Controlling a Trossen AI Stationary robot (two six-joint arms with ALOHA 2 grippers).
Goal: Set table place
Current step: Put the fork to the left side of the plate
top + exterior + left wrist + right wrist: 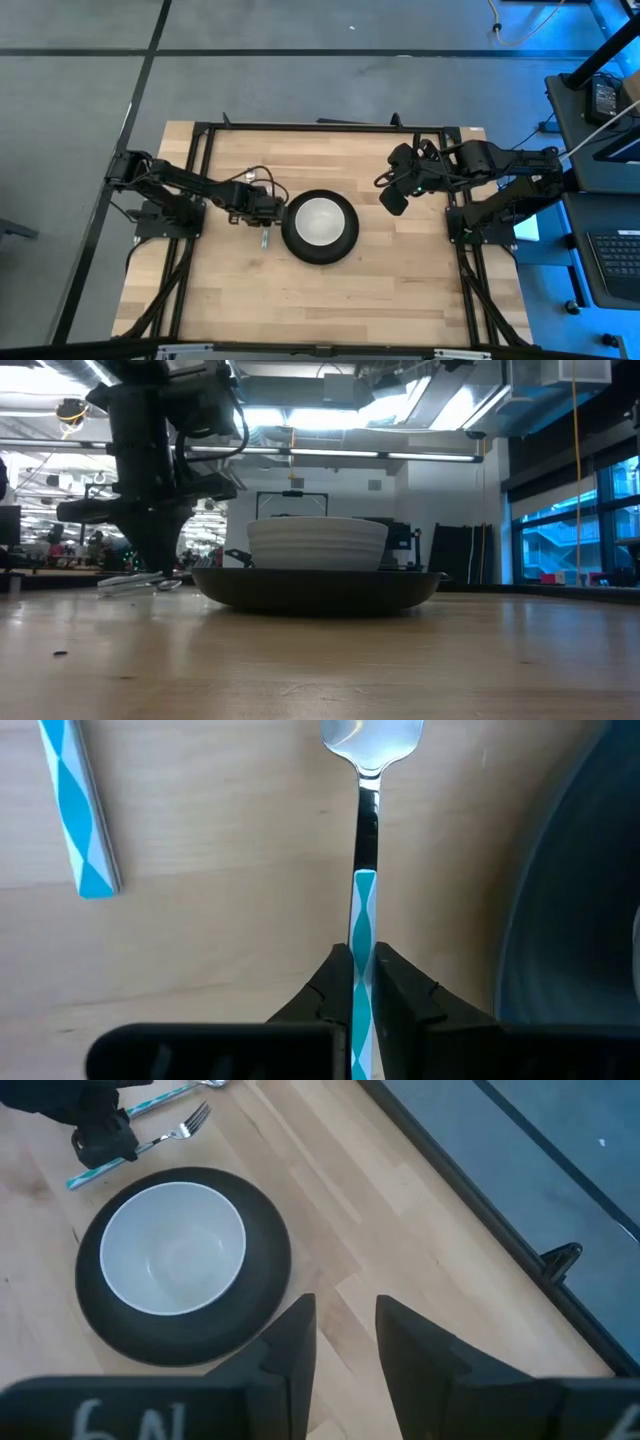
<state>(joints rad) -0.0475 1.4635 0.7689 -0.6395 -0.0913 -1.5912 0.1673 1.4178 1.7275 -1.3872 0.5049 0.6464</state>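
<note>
- Cutlery placement is the step I judge to be in hand: my left gripper (362,982) is clamped on the pale blue handle of one piece (364,870), low at the table (400,290), just beside the plate's left edge in the high view.
- From the left wrist view the held piece runs straight out from the fingers, long axis in line with the gripper, its shiny head at the far end. I read that head as a fork's, though only part of it shows, so I won't swear to it.
- A second blue-handled piece (75,810) lies on the wood beside it, apart and roughly parallel, on the side away from the plate.
- The black plate (345,240) sits mid-table with the white bowl (320,220) resting in it, so that part looks done.
- What the coming move turns on: the plate's rim lies just to one side of the held handle, near but not touching, so any release has to keep the piece parallel to the rim and clear of it.
- My right gripper (345,1342) hovers, fingers apart and holding nothing, well off to the plate's right; the left arm is plainly the nearer one.
</note>
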